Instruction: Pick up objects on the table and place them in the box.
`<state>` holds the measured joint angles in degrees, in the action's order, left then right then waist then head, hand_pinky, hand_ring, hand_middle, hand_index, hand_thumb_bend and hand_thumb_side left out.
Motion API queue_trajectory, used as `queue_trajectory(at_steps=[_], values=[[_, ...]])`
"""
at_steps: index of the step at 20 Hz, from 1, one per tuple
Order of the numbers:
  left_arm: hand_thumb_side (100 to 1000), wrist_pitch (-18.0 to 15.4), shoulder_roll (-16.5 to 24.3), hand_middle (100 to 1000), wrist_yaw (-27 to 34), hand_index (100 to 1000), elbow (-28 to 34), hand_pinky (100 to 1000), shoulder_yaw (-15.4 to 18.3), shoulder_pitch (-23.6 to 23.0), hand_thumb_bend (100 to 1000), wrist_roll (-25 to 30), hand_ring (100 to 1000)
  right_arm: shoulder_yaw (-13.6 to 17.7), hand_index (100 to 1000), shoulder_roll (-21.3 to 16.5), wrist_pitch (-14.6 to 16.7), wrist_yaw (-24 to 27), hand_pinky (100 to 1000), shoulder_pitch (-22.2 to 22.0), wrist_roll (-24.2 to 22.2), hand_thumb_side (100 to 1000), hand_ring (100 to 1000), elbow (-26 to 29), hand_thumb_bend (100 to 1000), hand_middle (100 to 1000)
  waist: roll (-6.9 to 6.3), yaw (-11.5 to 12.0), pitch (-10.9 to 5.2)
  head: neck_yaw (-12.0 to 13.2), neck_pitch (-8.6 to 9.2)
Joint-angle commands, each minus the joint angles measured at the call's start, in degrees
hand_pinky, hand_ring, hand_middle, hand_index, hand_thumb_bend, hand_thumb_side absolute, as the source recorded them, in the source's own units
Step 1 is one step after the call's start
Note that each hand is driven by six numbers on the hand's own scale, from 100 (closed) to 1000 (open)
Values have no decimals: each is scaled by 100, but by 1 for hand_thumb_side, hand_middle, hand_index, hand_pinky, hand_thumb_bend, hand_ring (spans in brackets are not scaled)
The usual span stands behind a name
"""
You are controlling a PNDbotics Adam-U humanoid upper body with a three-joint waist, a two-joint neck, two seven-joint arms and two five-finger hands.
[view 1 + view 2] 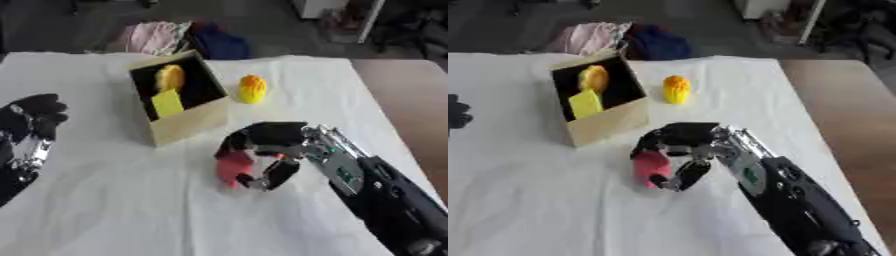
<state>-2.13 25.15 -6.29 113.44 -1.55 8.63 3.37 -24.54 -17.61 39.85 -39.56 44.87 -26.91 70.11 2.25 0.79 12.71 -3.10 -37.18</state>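
A tan box with a dark inside stands tilted at the middle back, holding an orange-yellow piece and a yellow block. A small yellow and orange object stands on the cloth just right of the box. My right hand is in the middle of the table, its fingers and thumb curled round a red-pink object that rests low over the cloth. My left hand shows at the left edge, fingers open, holding nothing.
A white cloth covers the table. A brown bare strip of table lies at the right. Pink and blue cloth bundles lie beyond the far edge.
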Motion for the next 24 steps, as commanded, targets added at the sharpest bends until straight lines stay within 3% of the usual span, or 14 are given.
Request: queue_trajectory(at_steps=[1,6,11,18,24], values=[[635,-48,52,712,7,857,114,794,44,51,100,4,734,162,841,-249,502,147,795,197,-158,237,730,207,100,466,76,16,-23,3,66],[614,-200,62,708,21,856,115,795,49,108,100,-3,730,471,838,-650,257,255,803,428,260,235,730,422,100,467,109,98,-35,-14,82],[610,-375,19,702,73,854,115,793,-12,279,100,42,726,1071,846,-880,-198,108,806,653,705,226,730,177,100,473,180,434,5,-151,180],[622,-429,-242,699,213,851,115,792,-205,546,100,268,725,1939,855,-647,-503,-805,805,968,1571,207,733,-495,100,485,292,1020,69,-563,333],[620,-530,-448,694,345,850,115,791,-355,784,100,519,722,2287,894,-347,-734,-1321,797,1129,2254,198,742,-867,100,525,359,1433,126,-960,427]])
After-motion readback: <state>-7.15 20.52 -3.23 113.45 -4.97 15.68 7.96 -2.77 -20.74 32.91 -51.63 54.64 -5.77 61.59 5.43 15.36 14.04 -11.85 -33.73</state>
